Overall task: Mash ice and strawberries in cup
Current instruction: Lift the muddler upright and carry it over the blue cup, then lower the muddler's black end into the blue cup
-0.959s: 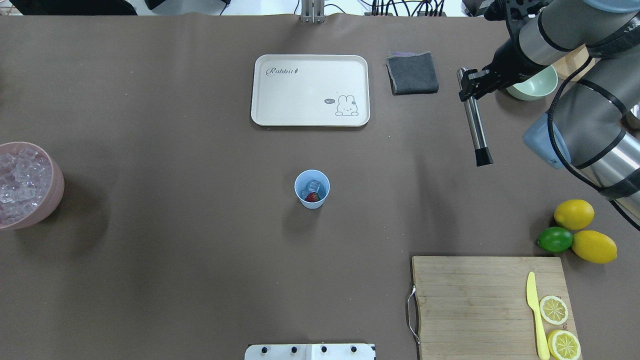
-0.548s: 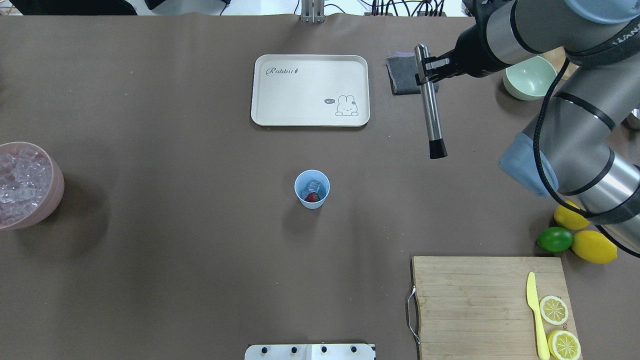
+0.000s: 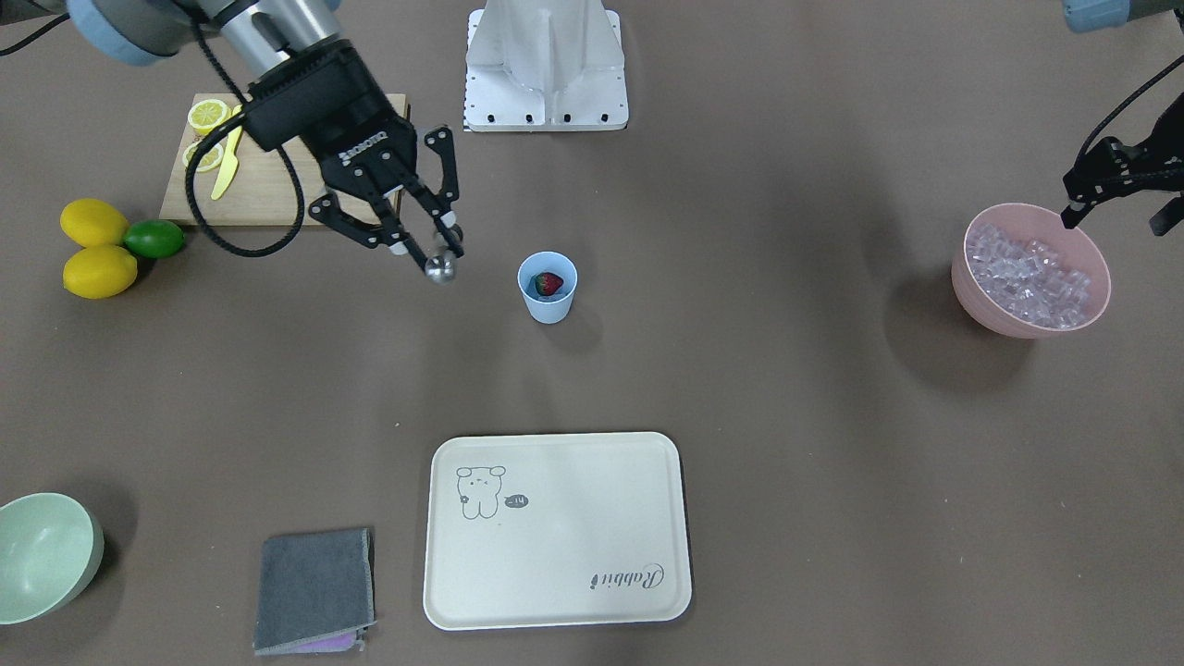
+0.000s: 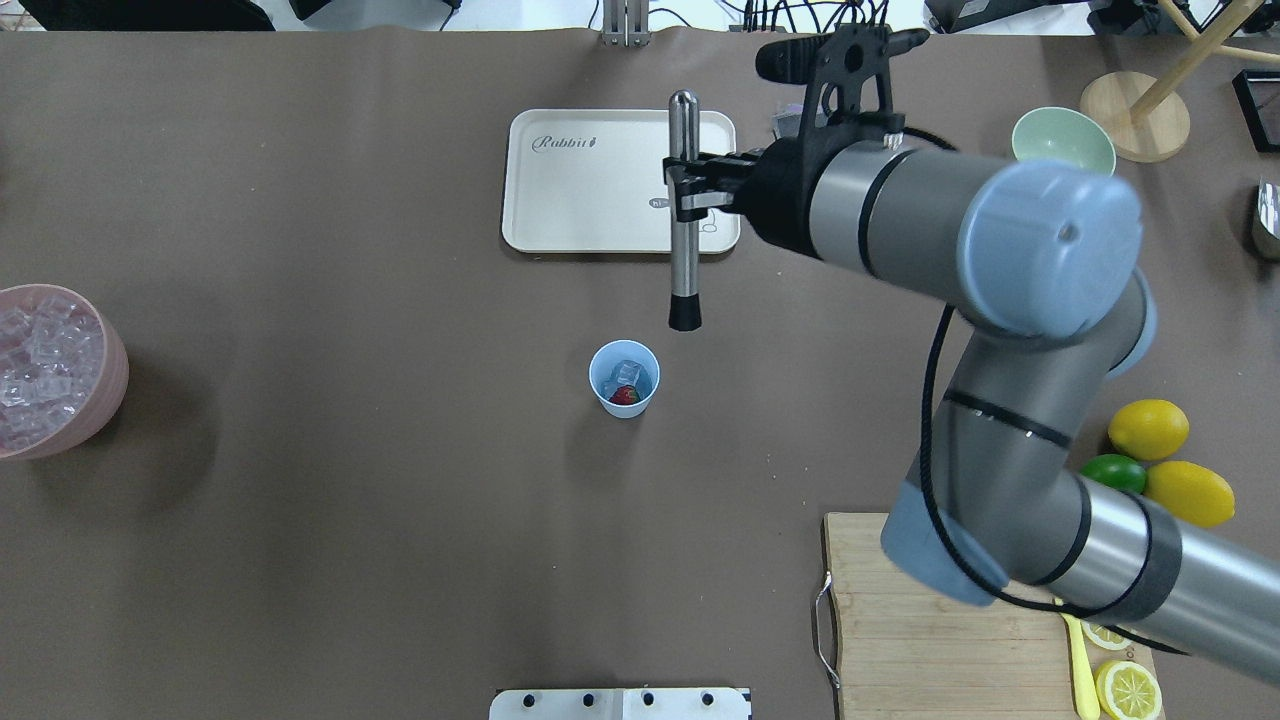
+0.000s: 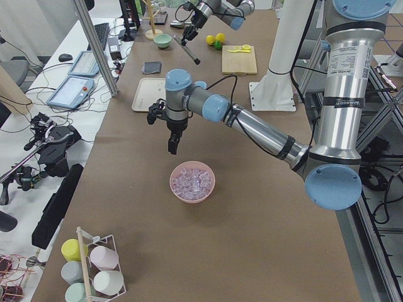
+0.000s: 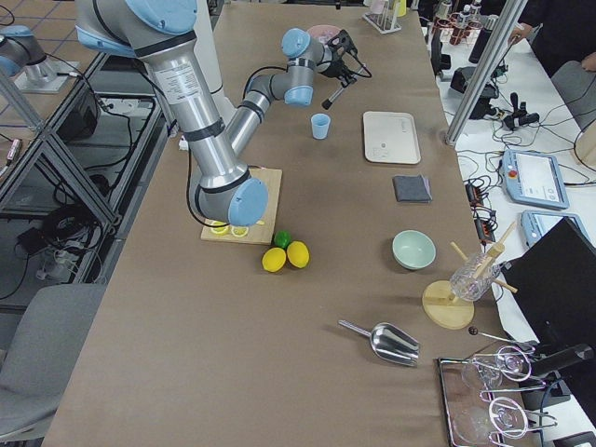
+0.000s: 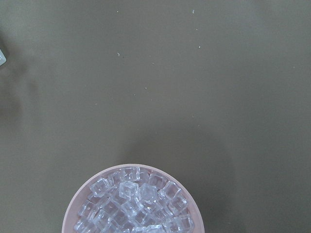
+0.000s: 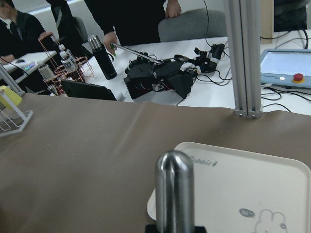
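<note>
The light-blue cup stands mid-table with ice and a red strawberry inside. My right gripper is shut on a steel muddler, held at a slant over the tray's right part. Its black tip hangs just beyond the cup and a little to its right. In the right wrist view only the muddler's rounded top shows. My left gripper hovers open over the pink bowl of ice cubes, holding nothing.
A cream tray lies beyond the cup. The pale green bowl is at the far right, and a grey cloth lies next to the tray. Lemons, a lime and a cutting board with knife and lemon slices occupy the near right.
My right arm has swung the muddler left, from beside the green bowl past the cloth to above the tray's right part. The cup and its contents have not moved.
</note>
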Robot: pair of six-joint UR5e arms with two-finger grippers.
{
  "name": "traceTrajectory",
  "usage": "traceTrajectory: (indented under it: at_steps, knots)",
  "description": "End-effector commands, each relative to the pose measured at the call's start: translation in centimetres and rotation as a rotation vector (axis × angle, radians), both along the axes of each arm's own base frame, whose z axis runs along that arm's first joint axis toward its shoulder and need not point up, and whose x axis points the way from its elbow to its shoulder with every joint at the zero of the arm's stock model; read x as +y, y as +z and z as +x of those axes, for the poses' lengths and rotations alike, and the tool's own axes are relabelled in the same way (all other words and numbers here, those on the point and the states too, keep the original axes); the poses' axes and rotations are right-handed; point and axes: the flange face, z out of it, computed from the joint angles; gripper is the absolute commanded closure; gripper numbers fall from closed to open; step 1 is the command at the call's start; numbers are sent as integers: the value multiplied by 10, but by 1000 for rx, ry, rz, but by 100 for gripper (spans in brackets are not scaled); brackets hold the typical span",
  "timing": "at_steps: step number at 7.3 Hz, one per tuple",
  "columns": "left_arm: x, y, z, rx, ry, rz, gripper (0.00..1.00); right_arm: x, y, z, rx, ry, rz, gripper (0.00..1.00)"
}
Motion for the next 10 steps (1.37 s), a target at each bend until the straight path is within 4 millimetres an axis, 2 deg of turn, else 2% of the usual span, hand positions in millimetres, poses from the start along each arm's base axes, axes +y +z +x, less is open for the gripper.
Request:
traceTrajectory:
  at_steps: [1,3,4,6,8,10]
  knots:
    - [2,-2,3,39,18,-17,2,33,4,-37,-97,68,55,100]
    - [2,-3,4,61,27,-28,2,30,39,-54,-169,118,112,100]
    - [3,-3,4,61,27,-27,2,37,50,-65,-194,156,136,100]
    - [2,-2,5,59,27,-30,2,56,60,-84,-178,195,146,100]
    - [2,-3,5,61,28,-29,2,72,73,-90,-175,242,132,100]
    - [3,-1,5,59,27,-31,2,75,89,-109,-156,257,153,100]
